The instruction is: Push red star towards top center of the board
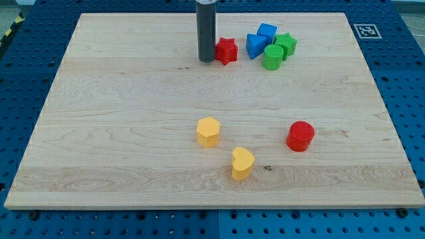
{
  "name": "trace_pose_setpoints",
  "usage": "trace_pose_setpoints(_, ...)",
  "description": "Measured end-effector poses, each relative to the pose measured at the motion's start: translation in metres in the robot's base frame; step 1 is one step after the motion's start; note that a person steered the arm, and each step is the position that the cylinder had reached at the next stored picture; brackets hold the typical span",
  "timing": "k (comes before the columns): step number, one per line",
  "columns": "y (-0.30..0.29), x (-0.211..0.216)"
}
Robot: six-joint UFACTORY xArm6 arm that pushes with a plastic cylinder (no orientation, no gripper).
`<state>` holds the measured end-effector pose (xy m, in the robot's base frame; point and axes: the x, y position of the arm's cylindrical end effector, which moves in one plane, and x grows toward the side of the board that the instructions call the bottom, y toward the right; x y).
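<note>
No words, brand names or numbers can be read anywhere in the view. The only sign is a small square black-and-white fiducial marker point(365, 30), printed on a white patch at the top right corner of the table point(119, 133); its pattern carries no legible characters.

Red star point(226, 50), blue point(260, 40) and green blocks point(279, 51), pale wooden board point(133, 133).

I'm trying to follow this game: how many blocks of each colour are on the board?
Red: 2, the red star and the red cylinder.
Blue: 2, blue block, blue block.
Green: 2, green block, green cylinder.
Yellow: 2, yellow hexagon, yellow heart.
Total: 8.
</note>
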<state>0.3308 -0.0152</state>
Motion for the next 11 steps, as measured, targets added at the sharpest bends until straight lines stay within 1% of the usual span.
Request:
trace_pose_setpoints(2,0.034,0.059)
trace_pose_setpoints(4,0.045,0.065)
trace_pose_setpoints(5,0.077,0.078)
trace_pose_setpoints(6,0.095,0.079)
trace_pose_setpoints(7,0.094,0.072)
trace_pose_setpoints(8,0.069,0.024)
trace_pose_setpoints(9,0.047,0.017)
trace_pose_setpoints(10,-0.001,-0.030)
trace_pose_setpoints(11,0.002,-0.028)
